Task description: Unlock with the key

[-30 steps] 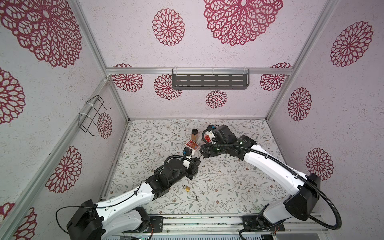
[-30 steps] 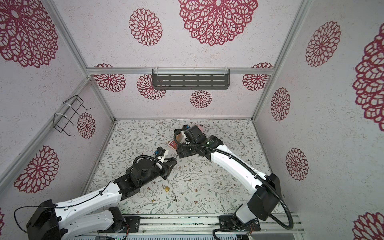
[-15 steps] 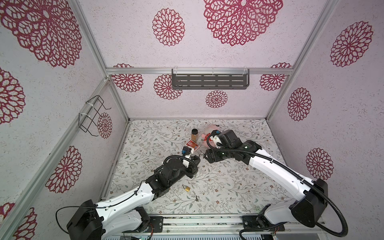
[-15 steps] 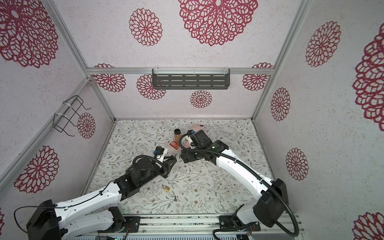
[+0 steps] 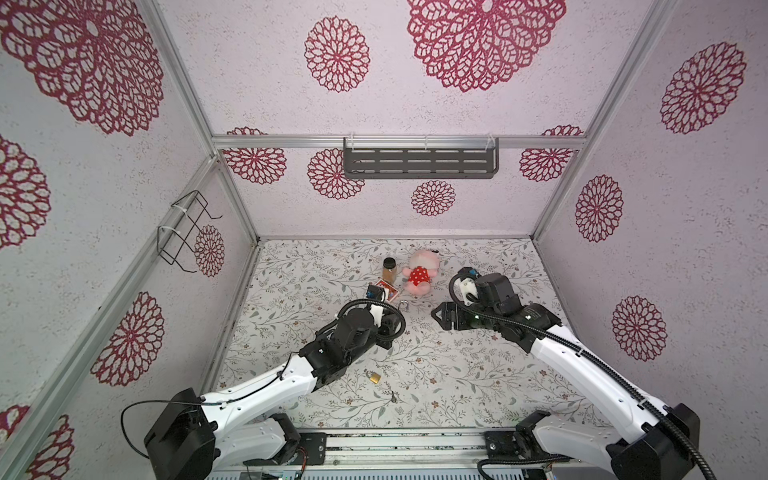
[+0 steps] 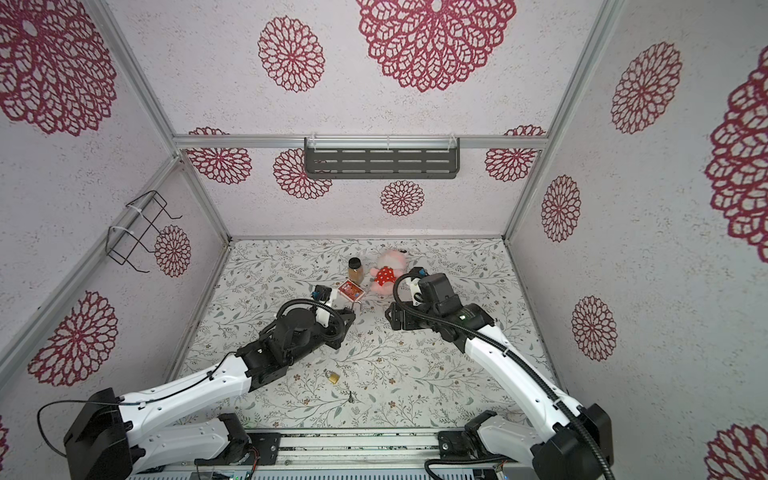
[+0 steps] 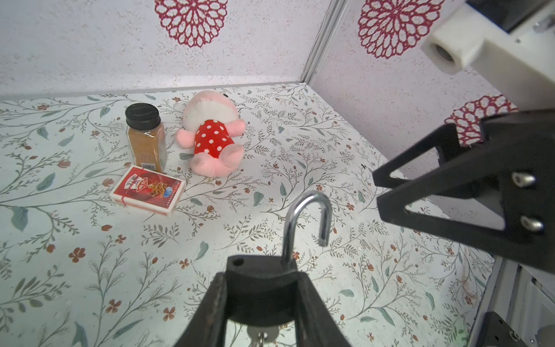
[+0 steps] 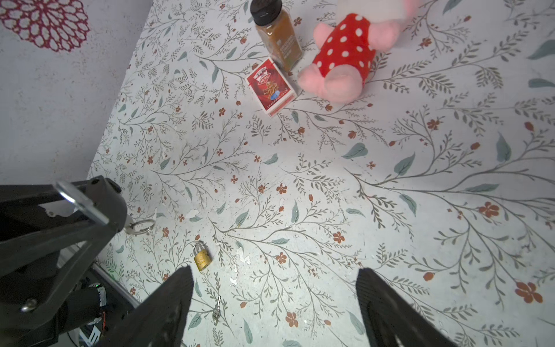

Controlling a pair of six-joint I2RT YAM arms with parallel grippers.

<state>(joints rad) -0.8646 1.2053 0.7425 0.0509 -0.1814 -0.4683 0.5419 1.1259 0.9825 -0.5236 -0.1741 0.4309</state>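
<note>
The dark padlock [image 7: 259,272] sits clamped in the left claw [image 5: 390,323], which is partly closed on the lock's body and holds it clear of the table [image 5: 465,374] near the middle. Its silver shackle [image 7: 306,220] stands swung out of the body with one leg free, so the lock already looks open. What appears to be the key [image 7: 262,334] hangs from the underside, with its key ring [image 8: 139,226] dangling below. The lock's long axis therefore runs roughly upright, shackle up and keyed end down. The right claw [image 5: 439,316] is spread wide and holds nothing. It faces the lock from just beside it on the right, across a small gap, and is the only free claw near the key. Any further turn or pull on the key would probably mean reaching under the left claw from that side. A brass padlock [image 5: 374,376], shackle closed, lies on the table nearer the arm bases, with a small key [image 5: 392,397] just in front of it. A spice jar [image 5: 389,269], a card box [image 5: 387,291] and a plush toy [image 5: 419,276] cluster toward the back wall, out of the way.
</note>
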